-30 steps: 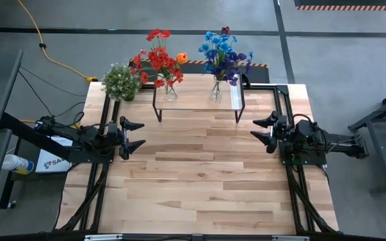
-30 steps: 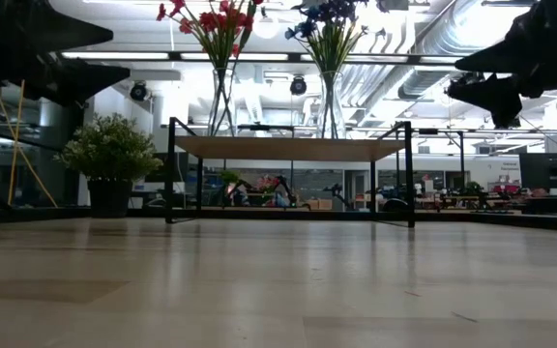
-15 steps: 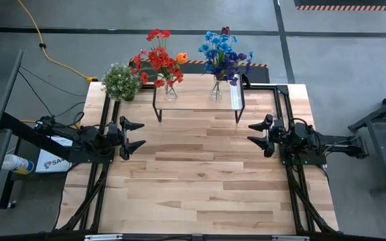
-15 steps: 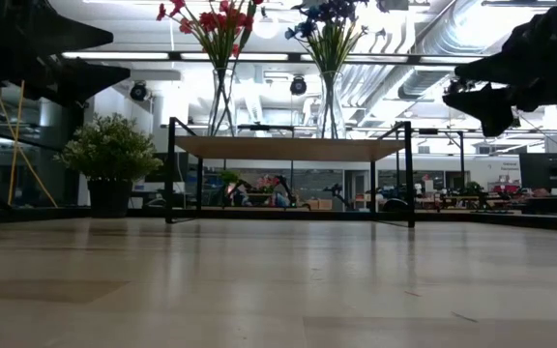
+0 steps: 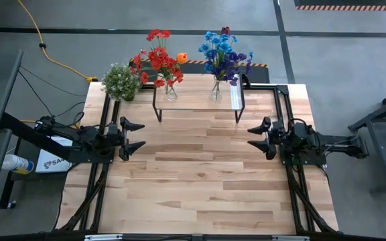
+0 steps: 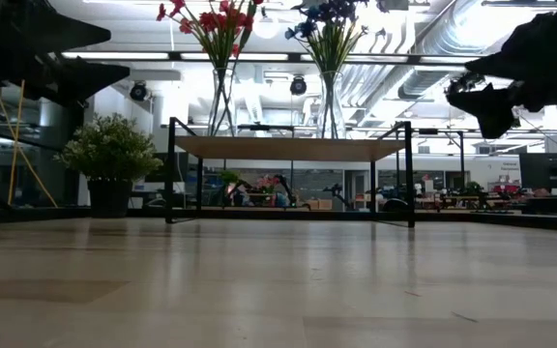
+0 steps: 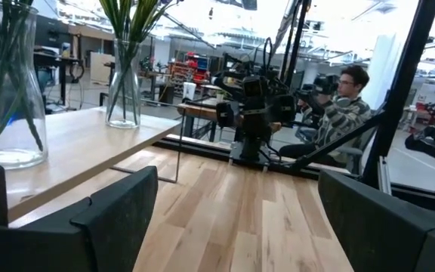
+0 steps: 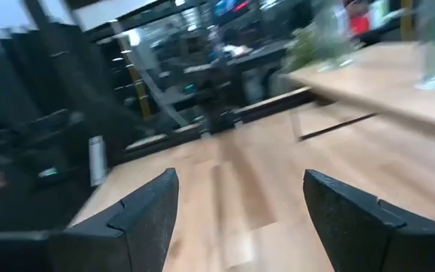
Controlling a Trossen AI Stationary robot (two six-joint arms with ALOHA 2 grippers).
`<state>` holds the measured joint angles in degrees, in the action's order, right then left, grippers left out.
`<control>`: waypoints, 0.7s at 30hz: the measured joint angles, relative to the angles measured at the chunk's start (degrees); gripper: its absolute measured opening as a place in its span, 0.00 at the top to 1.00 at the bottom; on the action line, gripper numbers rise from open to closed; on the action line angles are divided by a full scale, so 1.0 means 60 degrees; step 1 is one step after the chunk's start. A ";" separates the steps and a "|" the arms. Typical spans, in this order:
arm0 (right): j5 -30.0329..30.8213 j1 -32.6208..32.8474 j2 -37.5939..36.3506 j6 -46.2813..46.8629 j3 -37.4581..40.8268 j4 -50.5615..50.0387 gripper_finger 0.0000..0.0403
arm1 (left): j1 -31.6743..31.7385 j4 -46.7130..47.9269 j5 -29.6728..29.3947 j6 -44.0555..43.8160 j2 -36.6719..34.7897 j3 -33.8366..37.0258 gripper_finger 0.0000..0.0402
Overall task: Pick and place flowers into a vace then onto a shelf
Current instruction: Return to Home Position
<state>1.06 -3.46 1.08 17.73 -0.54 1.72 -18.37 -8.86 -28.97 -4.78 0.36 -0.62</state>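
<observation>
**Both bouquets on the shelf, robot's arms stand clear**

At the far left corner of the light wooden worktop (image 5: 200, 181) stands a bushy green-white potted plant (image 5: 120, 82), which is no part of the job. Along the left edge, the left hand (image 5: 139, 134) hangs above the boards with its fingers spread, gripping nothing.

Against the far edge, the low wood-topped shelf on thin black legs (image 5: 193, 101) carries two vases, both upright and well apart from each other. The left clear glass vase (image 5: 170, 92) holds the red artificial flowers (image 5: 154, 59) and one orange tulip (image 5: 180, 58). The right clear glass vase (image 5: 216, 92) holds the blue and purple sprays (image 5: 223, 55), with a small dark red bud (image 5: 225, 30) at the top.

Near the right edge, the right hand (image 5: 251, 137) points toward the middle of the worktop, also released and empty.

The overhead view shows no loose stem on the worktop. By that evidence, the picking, the filling of the vases and the shelving look finished. Only the arms' settling at rest seems to remain, and both appear close to it.
</observation>
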 joint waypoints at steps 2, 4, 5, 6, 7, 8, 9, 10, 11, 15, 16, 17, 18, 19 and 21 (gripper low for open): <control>-0.0556 0.0000 0.0003 0.0281 0.0000 -0.0019 0.32 | -0.0003 0.0000 0.0000 -0.0028 0.0000 0.0000 0.01; -0.1092 0.0000 0.0004 0.0521 0.0000 0.0042 0.32 | 0.0000 0.0000 0.0000 -0.0021 0.0000 0.0000 0.01; -0.1255 0.0004 0.0004 0.0538 0.0000 0.0065 0.33 | 0.0000 0.0000 0.0000 -0.0021 0.0000 0.0000 0.01; -0.1339 0.0004 0.0004 0.0522 0.0000 0.0084 0.33 | 0.0000 0.0000 -0.0004 -0.0020 0.0000 0.0000 0.01; -0.1336 0.0004 0.0004 0.0470 0.0000 0.0095 0.33 | 0.0000 0.0000 -0.0007 -0.0017 0.0000 0.0000 0.01; -0.1295 0.0004 0.0004 0.0461 0.0000 0.0098 0.33 | 0.0000 0.0000 -0.0007 -0.0017 0.0000 0.0000 0.01; -0.1243 0.0004 0.0004 0.0473 0.0000 0.0097 0.33 | 0.0000 0.0000 -0.0011 -0.0014 0.0000 0.0000 0.01; -0.1224 0.0004 0.0004 0.0478 0.0004 0.0101 0.32 | 0.0000 0.0000 -0.0007 -0.0010 0.0000 0.0000 0.01; -0.1226 0.0004 0.0004 0.0469 0.0004 0.0101 0.32 | 0.0000 0.0000 -0.0009 -0.0007 0.0000 0.0000 0.01; -0.1228 0.0004 0.0004 0.0467 0.0004 0.0101 0.33 | 0.0000 0.0000 -0.0011 -0.0002 0.0000 0.0000 0.01; -0.1228 0.0004 0.0004 0.0467 0.0004 0.0101 0.33 | 0.0000 0.0000 -0.0015 -0.0002 0.0000 0.0000 0.01; -0.1224 0.0004 0.0004 0.0467 0.0004 0.0101 0.33 | 0.0000 0.0000 -0.0015 0.0001 0.0000 0.0000 0.01; -0.1224 0.0004 0.0004 0.0467 0.0004 0.0101 0.33 | 0.0000 0.0000 -0.0015 0.0001 0.0000 0.0000 0.01; -0.1224 0.0004 0.0004 0.0467 0.0004 0.0101 0.33 | 0.0000 0.0000 -0.0015 -0.0003 0.0000 0.0000 0.01; -0.1221 0.0004 0.0004 0.0467 0.0004 0.0101 0.32 | 0.0000 0.0000 -0.0016 -0.0003 0.0000 0.0000 0.01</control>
<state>-6.27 -3.44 1.10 20.53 -0.51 2.33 -18.37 -8.86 -29.07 -4.80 0.36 -0.62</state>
